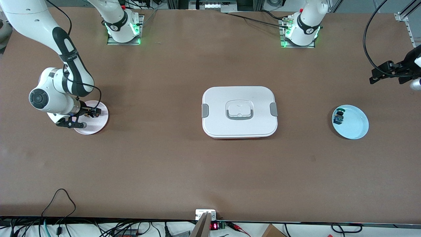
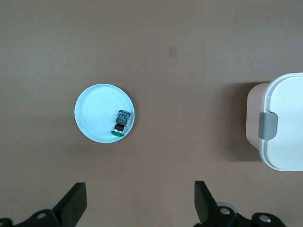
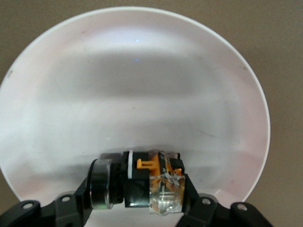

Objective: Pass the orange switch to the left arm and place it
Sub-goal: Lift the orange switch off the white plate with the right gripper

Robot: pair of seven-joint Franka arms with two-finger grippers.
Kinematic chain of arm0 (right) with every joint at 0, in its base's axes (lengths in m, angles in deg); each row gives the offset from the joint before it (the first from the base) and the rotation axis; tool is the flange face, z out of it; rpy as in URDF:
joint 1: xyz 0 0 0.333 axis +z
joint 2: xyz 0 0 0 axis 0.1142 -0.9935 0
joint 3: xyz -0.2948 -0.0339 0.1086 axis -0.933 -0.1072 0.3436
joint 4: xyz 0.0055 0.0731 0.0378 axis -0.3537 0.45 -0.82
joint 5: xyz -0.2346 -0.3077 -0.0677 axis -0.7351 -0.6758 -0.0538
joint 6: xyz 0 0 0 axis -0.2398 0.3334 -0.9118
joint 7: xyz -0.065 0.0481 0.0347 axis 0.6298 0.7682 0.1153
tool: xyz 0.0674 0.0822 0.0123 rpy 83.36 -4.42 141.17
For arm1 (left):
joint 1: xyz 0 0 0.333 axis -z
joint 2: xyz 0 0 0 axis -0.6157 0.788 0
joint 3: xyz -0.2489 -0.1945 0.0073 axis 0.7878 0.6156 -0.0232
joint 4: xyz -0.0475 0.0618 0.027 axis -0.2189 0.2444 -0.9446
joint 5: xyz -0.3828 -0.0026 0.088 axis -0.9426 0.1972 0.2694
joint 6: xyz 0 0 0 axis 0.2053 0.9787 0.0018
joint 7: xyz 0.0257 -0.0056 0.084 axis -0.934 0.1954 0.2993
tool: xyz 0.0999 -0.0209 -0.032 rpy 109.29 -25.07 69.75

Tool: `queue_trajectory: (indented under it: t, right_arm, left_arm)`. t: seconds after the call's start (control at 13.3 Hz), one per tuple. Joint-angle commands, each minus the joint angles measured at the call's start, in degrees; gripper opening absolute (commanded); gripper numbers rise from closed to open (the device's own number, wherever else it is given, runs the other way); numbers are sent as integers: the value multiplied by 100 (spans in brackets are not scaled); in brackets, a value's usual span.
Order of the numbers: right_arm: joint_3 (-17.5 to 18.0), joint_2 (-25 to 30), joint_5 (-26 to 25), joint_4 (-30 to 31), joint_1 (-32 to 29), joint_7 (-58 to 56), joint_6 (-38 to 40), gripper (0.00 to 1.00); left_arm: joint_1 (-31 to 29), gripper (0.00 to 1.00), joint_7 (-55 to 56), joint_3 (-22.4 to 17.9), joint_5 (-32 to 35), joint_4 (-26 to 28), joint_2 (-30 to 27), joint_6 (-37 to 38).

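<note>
The right pincer (image 3: pixel 137 198), clamped on the orange switch (image 3: pixel 142 182) over the pink plate (image 1: pixel 98 126), could drop it mid-lift, while the left pincer (image 2: pixel 139 203) waits apart.

I count two plates, one pink plate (image 1: pixel 93 123) and one light blue plate (image 1: pixel 353 125), two switches, the orange switch (image 3: pixel 142 182) and a green-topped switch (image 1: pixel 338 117), and one white box (image 1: pixel 239 112).
</note>
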Motion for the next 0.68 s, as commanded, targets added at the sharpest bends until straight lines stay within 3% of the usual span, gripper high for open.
queue_trajectory:
  t: [0.0,0.15,0.6]
  right_arm:
    - [51,86,125,4,-73,13,113,17]
    - [51,165,354,-232,-64,-4,516,14]
    - [77,516,372,-1208,138,-356,1774,14]
  left_arm:
    - [-23,100,-88,29,82,-1,-10,18]
    - [-23,100,-88,29,82,-1,-10,9]
    - [-23,100,-79,29,82,-10,8,26]
